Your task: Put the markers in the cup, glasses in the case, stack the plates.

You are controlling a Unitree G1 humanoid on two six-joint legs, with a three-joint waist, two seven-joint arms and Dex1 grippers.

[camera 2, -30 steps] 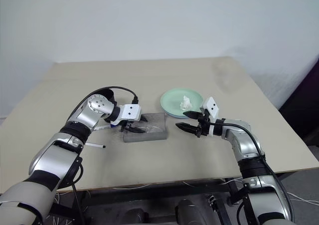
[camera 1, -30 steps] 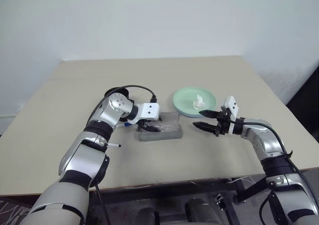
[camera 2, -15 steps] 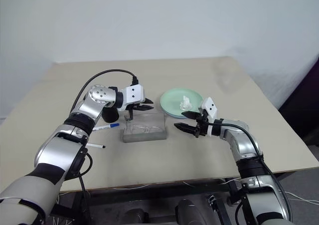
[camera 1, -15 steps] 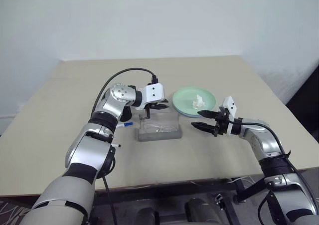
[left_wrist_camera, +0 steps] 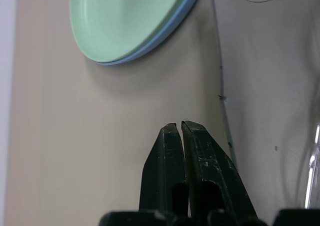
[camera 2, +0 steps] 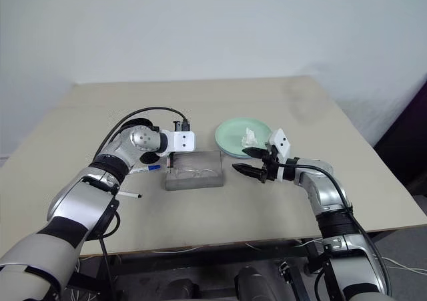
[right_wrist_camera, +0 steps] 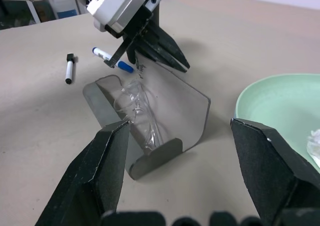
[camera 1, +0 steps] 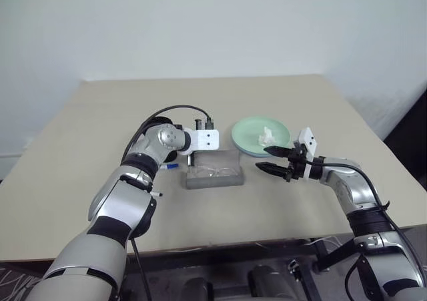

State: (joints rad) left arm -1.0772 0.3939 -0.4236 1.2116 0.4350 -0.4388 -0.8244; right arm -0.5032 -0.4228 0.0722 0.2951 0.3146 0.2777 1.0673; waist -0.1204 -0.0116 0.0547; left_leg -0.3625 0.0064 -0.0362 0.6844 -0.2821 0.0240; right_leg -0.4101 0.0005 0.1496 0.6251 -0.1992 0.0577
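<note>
From the head view we see the glasses (camera 1: 215, 171) lying in the open grey case (camera 1: 213, 178), our left gripper (camera 1: 189, 159) just behind it and our right gripper (camera 1: 272, 161) spread beside it. The left wrist view shows those jaws pressed together, empty, near the stacked plates (left_wrist_camera: 131, 21). The right wrist view frames case and glasses between wide black fingers (right_wrist_camera: 97, 171), markers (right_wrist_camera: 111, 59) beyond.
</note>
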